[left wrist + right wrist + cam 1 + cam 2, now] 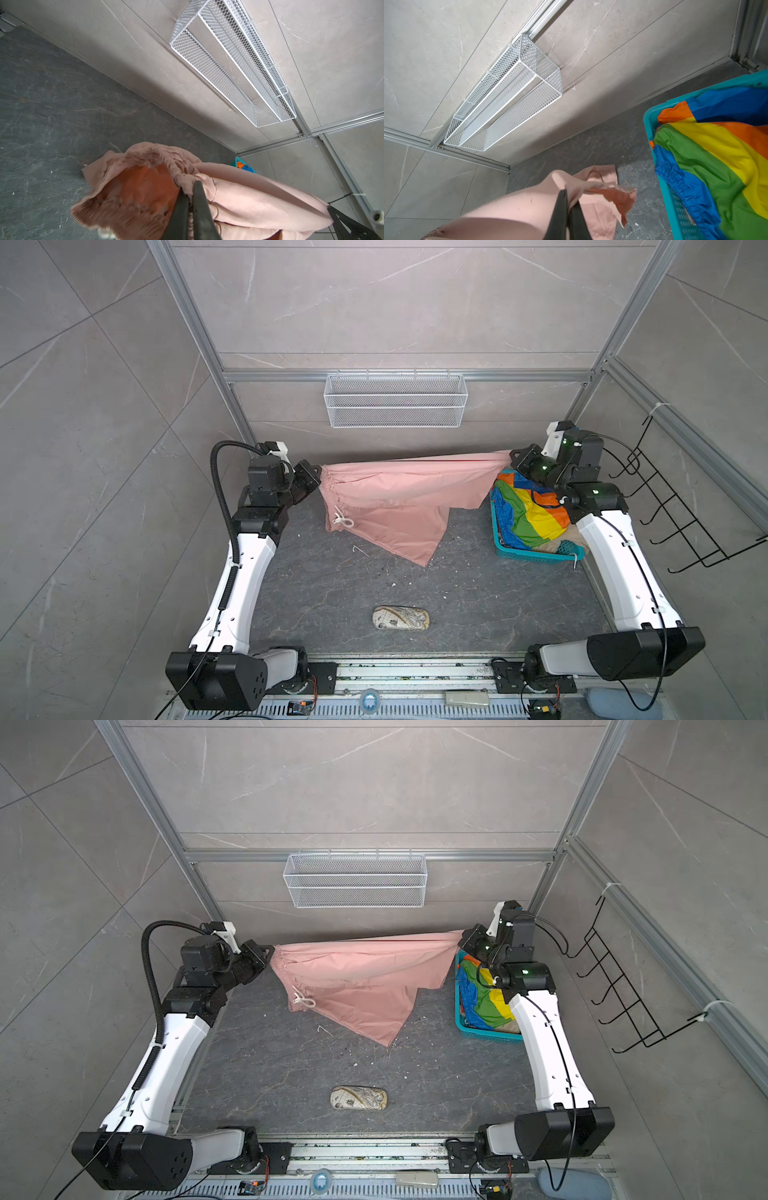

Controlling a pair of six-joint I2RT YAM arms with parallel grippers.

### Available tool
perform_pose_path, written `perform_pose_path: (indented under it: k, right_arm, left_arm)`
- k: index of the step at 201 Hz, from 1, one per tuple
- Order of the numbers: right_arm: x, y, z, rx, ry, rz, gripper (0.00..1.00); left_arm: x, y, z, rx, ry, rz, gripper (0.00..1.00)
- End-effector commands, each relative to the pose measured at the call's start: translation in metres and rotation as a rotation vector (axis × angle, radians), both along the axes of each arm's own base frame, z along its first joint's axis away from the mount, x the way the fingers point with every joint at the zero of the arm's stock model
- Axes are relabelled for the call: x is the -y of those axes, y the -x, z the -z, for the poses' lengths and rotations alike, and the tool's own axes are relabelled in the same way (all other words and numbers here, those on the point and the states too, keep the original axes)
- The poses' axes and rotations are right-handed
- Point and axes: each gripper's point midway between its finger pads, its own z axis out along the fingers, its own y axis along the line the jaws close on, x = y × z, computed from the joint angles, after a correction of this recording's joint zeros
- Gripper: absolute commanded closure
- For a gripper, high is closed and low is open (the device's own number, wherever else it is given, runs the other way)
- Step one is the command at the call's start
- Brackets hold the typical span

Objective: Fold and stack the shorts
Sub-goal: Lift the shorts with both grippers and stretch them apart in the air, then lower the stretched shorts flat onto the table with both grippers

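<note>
The dusty pink shorts (399, 497) (357, 977) hang stretched between my two grippers above the dark table, one leg drooping down to it. My left gripper (319, 472) (271, 952) (190, 187) is shut on the gathered waistband (166, 158), its white drawstring (343, 520) dangling. My right gripper (512, 458) (460, 940) (570, 199) is shut on a leg hem of the pink shorts (517, 207). The rainbow-striped shorts (528, 514) (716, 149) lie in the teal basket (536, 553) (652, 116) at the right. A bit of beige shorts (548, 546) shows under them.
A small patterned pouch (401, 618) (358, 1098) lies near the front of the table. A white mesh wall basket (395, 400) (232, 62) (508, 104) hangs on the back wall. A black wire rack (685, 510) is fixed to the right frame.
</note>
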Motion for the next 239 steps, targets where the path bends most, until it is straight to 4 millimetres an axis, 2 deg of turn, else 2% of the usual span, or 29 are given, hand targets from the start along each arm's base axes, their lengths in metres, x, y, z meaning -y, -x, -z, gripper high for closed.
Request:
perform_pose_path:
  k: [1,17,36,57,64,76,86,96,111,114,127,134,162,181,199,222,239]
  right_arm:
    - [0.002,0.050,-0.088,0.212,0.021,-0.025,1.00]
    - [0.002,0.087,-0.134,0.332,0.042,-0.035,1.00]
    - [0.003,0.125,-0.181,0.446,0.070,-0.037,1.00]
    - [0.006,0.142,-0.218,0.510,0.096,-0.021,1.00]
    - [0.008,0.137,-0.223,0.509,0.106,-0.009,1.00]
    - [0.015,0.117,-0.229,0.493,0.119,0.021,1.00]
    - [0.021,0.092,-0.227,0.463,0.114,0.039,1.00]
    - [0.027,0.070,-0.225,0.446,0.111,0.061,1.00]
    - [0.037,0.020,-0.203,0.384,0.114,0.085,1.00]
    - [0.040,0.006,-0.193,0.359,0.114,0.091,1.00]
    - [0.048,-0.035,-0.161,0.287,0.128,0.106,1.00]
    - [0.051,-0.058,-0.137,0.234,0.145,0.112,1.00]
    - [0.049,-0.119,-0.054,0.064,0.138,0.074,1.00]
    - [0.046,-0.147,-0.010,-0.010,0.166,0.067,1.00]
    - [0.039,-0.165,0.019,-0.051,0.216,0.053,1.00]
    - [0.026,-0.179,0.040,-0.077,0.230,0.024,1.00]
    - [0.019,-0.183,0.035,-0.055,0.214,0.018,1.00]
  left_arm:
    - [-0.013,0.031,-0.068,0.185,0.004,-0.040,1.00]
    - [-0.015,0.058,-0.102,0.284,0.010,-0.045,1.00]
    - [-0.012,0.089,-0.143,0.380,0.034,-0.027,1.00]
    - [-0.006,0.112,-0.180,0.456,0.084,0.015,1.00]
    - [-0.006,0.115,-0.188,0.465,0.099,0.016,1.00]
    - [-0.006,0.111,-0.193,0.462,0.100,0.012,1.00]
    - [-0.008,0.099,-0.188,0.431,0.091,-0.004,1.00]
    - [-0.011,0.084,-0.174,0.377,0.083,-0.022,1.00]
    - [-0.011,0.057,-0.150,0.305,0.076,-0.018,1.00]
    - [-0.011,0.052,-0.144,0.288,0.074,-0.017,1.00]
    - [-0.013,0.028,-0.114,0.209,0.068,-0.021,1.00]
    - [-0.017,0.015,-0.094,0.161,0.067,-0.029,1.00]
    - [-0.036,-0.032,-0.011,-0.013,0.082,-0.073,1.00]
    - [-0.043,-0.060,0.038,-0.103,0.111,-0.070,1.00]
    - [-0.046,-0.080,0.074,-0.173,0.116,-0.068,1.00]
    - [-0.048,-0.100,0.096,-0.202,0.120,-0.071,1.00]
    - [-0.048,-0.112,0.098,-0.203,0.125,-0.069,1.00]
